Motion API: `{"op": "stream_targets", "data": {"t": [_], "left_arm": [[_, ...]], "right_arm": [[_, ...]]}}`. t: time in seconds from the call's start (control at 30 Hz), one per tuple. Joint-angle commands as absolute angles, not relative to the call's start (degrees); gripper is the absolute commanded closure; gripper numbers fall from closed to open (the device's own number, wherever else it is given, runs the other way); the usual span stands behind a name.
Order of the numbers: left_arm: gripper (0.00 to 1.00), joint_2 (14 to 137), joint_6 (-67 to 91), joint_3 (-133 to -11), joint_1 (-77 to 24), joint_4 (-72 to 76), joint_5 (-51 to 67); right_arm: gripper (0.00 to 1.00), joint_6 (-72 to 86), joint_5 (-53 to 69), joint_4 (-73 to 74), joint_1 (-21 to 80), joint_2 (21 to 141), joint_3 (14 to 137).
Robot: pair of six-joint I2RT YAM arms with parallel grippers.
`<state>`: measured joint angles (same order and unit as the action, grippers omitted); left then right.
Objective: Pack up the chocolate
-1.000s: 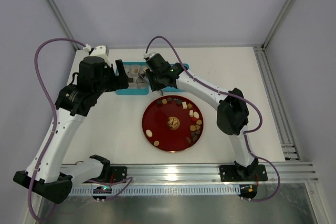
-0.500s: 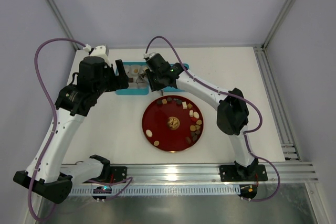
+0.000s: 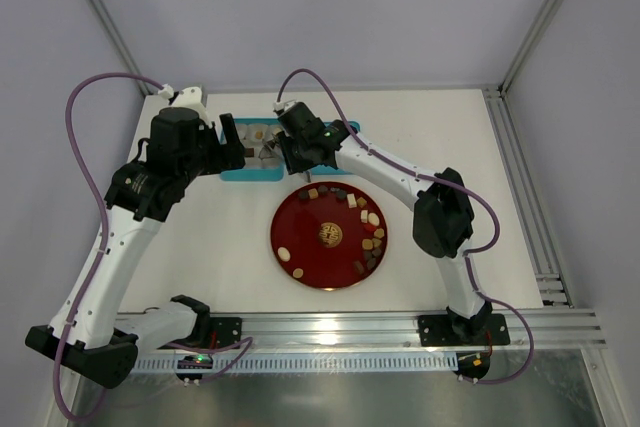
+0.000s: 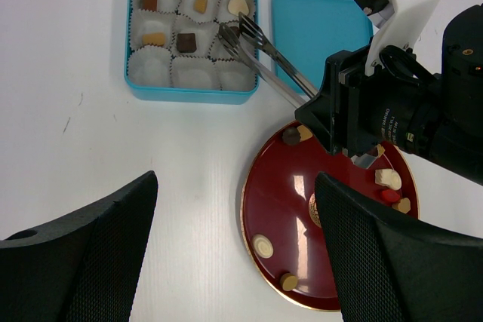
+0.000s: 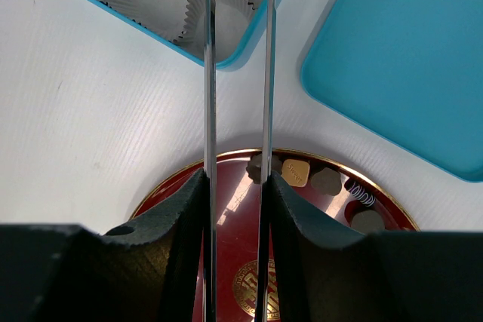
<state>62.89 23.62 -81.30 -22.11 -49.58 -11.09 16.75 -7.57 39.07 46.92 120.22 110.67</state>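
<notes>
- The chocolate (image 4: 291, 136) is bite-size pieces – dark brown, tan and creamy white, some round, some square, one white piece heart-shaped.
- Most of it lies loose on the red plate (image 4: 275, 209), mainly round its far and right rim. A few pieces sit one apiece in white paper cups (image 4: 196, 73) inside the teal box (image 4: 190, 96).
- My right end effector (image 5: 236, 186) is clamped on a pair of metal tongs (image 4: 266, 67), one finger pressed on each blade.
- The tongs reach over the box's right wall, tips in the right-hand cup of the middle row. Whether they pinch a piece I cannot tell.
- My left end effector (image 4: 238, 186) hangs above the counter (image 4: 90, 133) with its fingers spread wide, holding nothing.
- The box's lid (image 4: 317, 24) lies flat just beside the box, with a thin strip of counter between them.
- The plate's far rim comes near the lid's near edge and the box's near right corner, apart from both.
- White counter runs broad to the left of the plate and on the near side of the box – room to pass there.
</notes>
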Motion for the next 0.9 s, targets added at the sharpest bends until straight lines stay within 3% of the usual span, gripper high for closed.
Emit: {"op": "stream_targets", "data": {"t": [0.0, 0.87], "left_arm": [[0.17, 62.58, 23.47, -81.91, -21.97, -47.99, -10.72], [0.17, 62.58, 23.47, -81.91, -21.97, -47.99, -10.81]], "right_arm": [[0.62, 16.43, -8.79, 38.85, 46.93, 118.83, 112.50], [0.61, 16.44, -9.23, 38.85, 46.93, 118.13, 111.27]]}}
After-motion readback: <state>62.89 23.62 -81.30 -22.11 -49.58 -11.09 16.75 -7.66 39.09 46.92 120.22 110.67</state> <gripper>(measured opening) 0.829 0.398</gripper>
